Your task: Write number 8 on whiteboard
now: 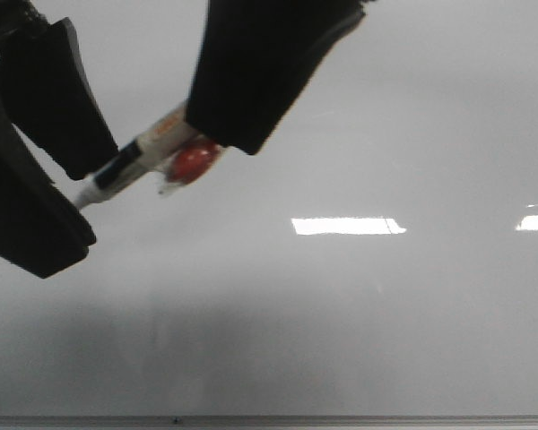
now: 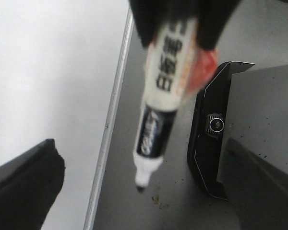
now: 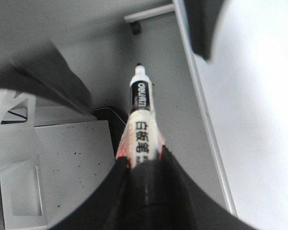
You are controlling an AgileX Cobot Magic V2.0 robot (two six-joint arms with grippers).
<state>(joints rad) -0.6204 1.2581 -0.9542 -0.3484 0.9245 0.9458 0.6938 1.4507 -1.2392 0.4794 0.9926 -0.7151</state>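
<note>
Black finger pads of the left gripper (image 1: 45,170) loom largest at the 9 o'clock side of the front view, spread wide with nothing between them, though the marker's tip reaches into the gap. From 12 o'clock the right gripper (image 1: 242,107) comes in, clamped shut on the whiteboard marker (image 1: 130,166), which slants down toward 8 o'clock with its bare nib leading. A red, blurred object (image 1: 190,163) sits against the marker barrel just below the right fingers; what it is cannot be told.

Both wrist views show the marker's cap off and its nib hanging over the dark surface beside the whiteboard's thin frame, not over the board. The whiteboard (image 1: 359,313) fills the front view from 3 to 6 o'clock, glossy, with bright reflections. No number 8 is visible on it anywhere, so writing appears not to have begun.

To do this step well, the right arm should probably carry the nib inward over the bare board, tilt the marker nearer upright, and touch down lightly. Holding the grip firm would matter, since the barrel could twist under drag. The left gripper would best stay clear of the stroke path.
</note>
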